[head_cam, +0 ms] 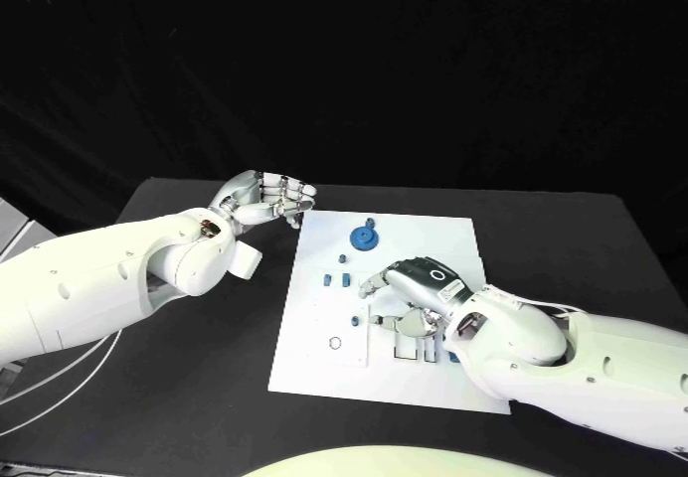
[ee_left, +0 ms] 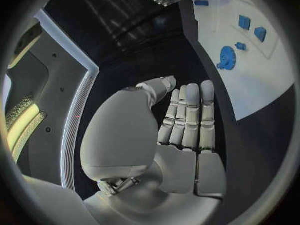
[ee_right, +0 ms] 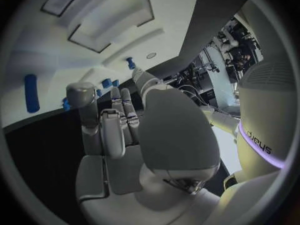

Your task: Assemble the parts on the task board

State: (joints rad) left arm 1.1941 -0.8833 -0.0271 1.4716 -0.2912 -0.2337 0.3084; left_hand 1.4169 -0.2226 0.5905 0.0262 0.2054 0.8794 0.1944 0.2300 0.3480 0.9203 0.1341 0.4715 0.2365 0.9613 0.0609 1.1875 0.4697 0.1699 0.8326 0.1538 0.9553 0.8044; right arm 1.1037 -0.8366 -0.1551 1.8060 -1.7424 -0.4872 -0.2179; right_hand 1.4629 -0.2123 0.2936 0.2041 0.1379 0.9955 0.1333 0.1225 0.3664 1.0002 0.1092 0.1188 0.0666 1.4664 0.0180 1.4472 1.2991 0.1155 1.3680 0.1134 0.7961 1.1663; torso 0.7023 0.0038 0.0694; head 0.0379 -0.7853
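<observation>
The white task board [head_cam: 430,234] lies in the middle of the black table. A blue gear [head_cam: 364,237] stands near its far edge, with small blue parts [head_cam: 344,261] [head_cam: 328,280] just nearer and another blue part [head_cam: 354,320] by the cut-out slots. My right hand [head_cam: 416,281] hovers over the board's middle, fingers apart and pointing left, holding nothing. In the right wrist view the right hand [ee_right: 119,120] faces the board with a blue bar [ee_right: 31,92] and a blue peg [ee_right: 130,62] beyond it. My left hand [head_cam: 269,202] is off the board's far left corner; in the left wrist view the left hand [ee_left: 187,115] has straight fingers and holds nothing.
The left wrist view shows the board [ee_left: 265,85], its gear [ee_left: 227,57] and two blue blocks [ee_left: 244,22] [ee_left: 260,33]. Bare black table [head_cam: 201,368] runs left of the board. My right forearm [head_cam: 574,363] covers the board's near right corner.
</observation>
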